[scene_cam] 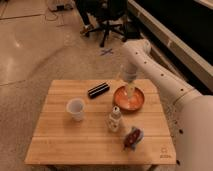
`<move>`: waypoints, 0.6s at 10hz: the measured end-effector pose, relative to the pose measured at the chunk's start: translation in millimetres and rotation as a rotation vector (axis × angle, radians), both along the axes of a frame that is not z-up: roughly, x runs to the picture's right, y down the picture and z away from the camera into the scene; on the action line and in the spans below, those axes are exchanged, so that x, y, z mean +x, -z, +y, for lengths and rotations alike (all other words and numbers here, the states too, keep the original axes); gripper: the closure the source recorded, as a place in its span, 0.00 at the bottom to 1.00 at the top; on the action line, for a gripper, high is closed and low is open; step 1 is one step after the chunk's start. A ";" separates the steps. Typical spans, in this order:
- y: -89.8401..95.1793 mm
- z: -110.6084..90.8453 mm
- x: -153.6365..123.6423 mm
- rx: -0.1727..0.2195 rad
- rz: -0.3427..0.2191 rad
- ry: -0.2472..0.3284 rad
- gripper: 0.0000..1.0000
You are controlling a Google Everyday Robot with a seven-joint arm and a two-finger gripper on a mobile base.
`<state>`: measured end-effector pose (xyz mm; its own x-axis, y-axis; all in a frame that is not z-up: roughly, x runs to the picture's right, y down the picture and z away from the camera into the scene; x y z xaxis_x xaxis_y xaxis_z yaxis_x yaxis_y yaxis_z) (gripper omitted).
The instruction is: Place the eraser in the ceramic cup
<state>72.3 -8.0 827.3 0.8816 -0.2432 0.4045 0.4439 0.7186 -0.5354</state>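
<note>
Claw [129, 91] over orange bowl [142, 102], state unclear; eraser [98, 90] between it and ceramic cup [76, 108].

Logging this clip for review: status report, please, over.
Gripper over the orange bowl, apart from the eraser. Eraser lying on the table, not picked up. Ceramic cup upright, nothing between it and eraser.

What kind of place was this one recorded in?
Likely an office or lab: a black swivel chair on a polished speckled floor, a blue tape cross on it, and a small wooden table. The tool hangs over the orange bowl.
</note>
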 end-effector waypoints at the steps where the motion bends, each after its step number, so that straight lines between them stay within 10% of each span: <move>1: -5.6 -0.4 -10.6 -0.003 -0.012 0.005 0.20; 6: -57.1 -6.2 -88.6 0.035 -0.112 0.059 0.20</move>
